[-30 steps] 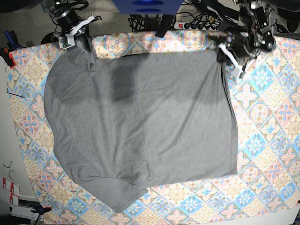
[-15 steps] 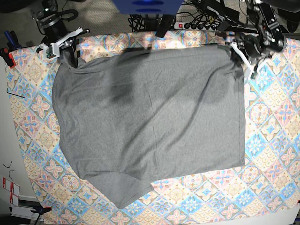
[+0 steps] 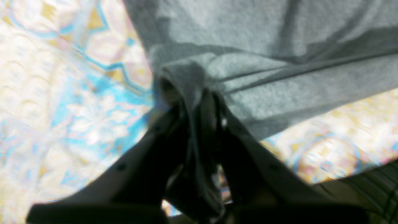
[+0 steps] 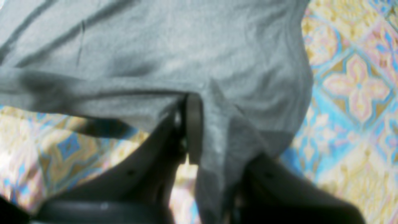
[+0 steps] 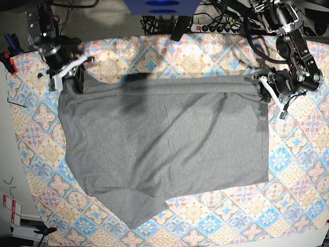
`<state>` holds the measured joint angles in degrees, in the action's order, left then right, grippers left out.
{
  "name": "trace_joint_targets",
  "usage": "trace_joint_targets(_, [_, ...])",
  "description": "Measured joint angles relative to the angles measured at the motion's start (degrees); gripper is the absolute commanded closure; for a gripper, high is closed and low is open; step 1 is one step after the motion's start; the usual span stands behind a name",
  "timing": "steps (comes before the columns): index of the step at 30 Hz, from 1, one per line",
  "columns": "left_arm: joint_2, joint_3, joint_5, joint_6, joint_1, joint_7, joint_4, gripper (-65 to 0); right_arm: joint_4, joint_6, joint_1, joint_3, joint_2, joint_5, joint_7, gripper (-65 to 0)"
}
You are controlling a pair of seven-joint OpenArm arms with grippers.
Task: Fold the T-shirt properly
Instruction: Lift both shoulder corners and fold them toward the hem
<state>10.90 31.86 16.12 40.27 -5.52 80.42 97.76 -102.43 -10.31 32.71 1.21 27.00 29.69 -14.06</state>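
In the base view, patterned tablecloth (image 5: pixel 154 56) is showing bare in a wide strip along the far edge, in a narrow band at the left, and in broad areas to the right and along the near edge. The T-shirt (image 5: pixel 164 149) is lying spread across the middle of the cloth, its far hem pulled into a straight line between the two grippers. At that view's left, the right gripper (image 5: pixel 77 77) is sitting at the shirt's far left corner; the right wrist view shows its jaws pressed together on a fold of grey fabric. At the right, the left gripper (image 5: pixel 262 87) is standing at the far right corner, clamped together on a bunched tuft of the hem.
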Motion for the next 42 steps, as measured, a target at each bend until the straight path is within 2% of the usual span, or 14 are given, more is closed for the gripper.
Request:
trace_joint_targets(3, [-0.17,-0.2,-5.35,0.04,3.28,0.07,-0.04,-3.1,-0.02,-0.55,-3.96,0.02,-0.04,0.35,-5.27,-0.7])
trace_joint_targets(5, [-0.39,-0.15,-6.43,-0.11,5.27,-0.37,-0.83,-3.1,0.02,-0.52,-6.56,0.0,-0.39,0.39,-8.94,-0.7])
trace_joint_targets(11, [-0.68,-1.6,-10.73,-0.04,10.73,-0.02,-12.59,-3.2,0.2,-0.76,-15.04,-5.03,-5.25,0.46,-19.91,-0.7])
trace_joint_targets(14, [-0.83,-4.2,-10.8,0.02,12.39,-0.22,-13.09,-3.2,0.46,-0.46,-18.14,-6.49,-5.25,0.33,-24.44,-0.7])
trace_joint_targets(19, [-1.03,-4.31,-12.17,0.15,16.44,-0.48,-15.04,-3.2,4.76,-0.87,-25.38,-6.8,-5.38,0.74,-29.68,-0.7])
trace_joint_targets(26, [-0.94,-4.31,-20.28,0.11,23.78,-1.05,-23.63,-3.2,12.83,-0.44,-32.2,-6.4,-5.49,0.33,-32.39,-0.7])
trace_joint_targets(30, [-0.81,-4.26,-23.85,0.13,26.64,-5.03,-31.06,-3.3,19.28,-0.57,-35.54,-5.22,-5.35,0.33,-32.04,-0.7])
trace_joint_targets(33, [-0.87,-4.24,-26.29,-0.13,28.44,-8.61,-37.07,-3.3,23.08,-3.17,-38.49,-1.88,-5.2,-0.44,-32.24,-0.7])
trace_joint_targets(42, [-0.59,-4.02,-28.57,-0.15,33.05,-16.04,-45.42,-3.4,34.1,-4.61,-48.13,4.76,-4.96,-1.22,-31.63,-0.7])
